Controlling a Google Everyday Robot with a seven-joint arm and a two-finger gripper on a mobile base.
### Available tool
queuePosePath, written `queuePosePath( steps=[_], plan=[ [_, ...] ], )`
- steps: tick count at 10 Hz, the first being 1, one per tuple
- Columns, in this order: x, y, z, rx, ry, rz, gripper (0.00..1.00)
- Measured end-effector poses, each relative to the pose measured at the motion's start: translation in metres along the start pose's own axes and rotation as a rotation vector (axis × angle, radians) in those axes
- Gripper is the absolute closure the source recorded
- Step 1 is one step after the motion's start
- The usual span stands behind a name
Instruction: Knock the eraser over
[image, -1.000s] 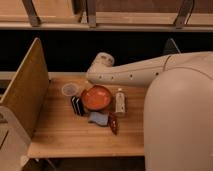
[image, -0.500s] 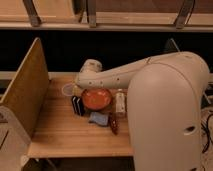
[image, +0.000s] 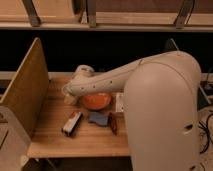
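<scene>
**Eraser flat on the table, lower left of centre**

The eraser (image: 72, 123) is seen lying on its side on the wooden table (image: 50, 137), pale face up, reddish end toward the upper right. Just to its right a pale blue pad (image: 98, 118) is found, with an orange bowl (image: 96, 101) above it. The gripper (image: 69, 96) is placed left of the bowl, above the eraser and apart from it; whether its fingers are apart cannot be told.
</scene>
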Motion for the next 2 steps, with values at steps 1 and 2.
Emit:
queuePosePath(
  steps=[1,2],
  plan=[
    [-0.016,-0.001,-0.010,0.006,-0.029,-0.017,0.20],
    [-0.025,-0.009,-0.022,0.026,-0.050,-0.023,0.20]
  ],
)
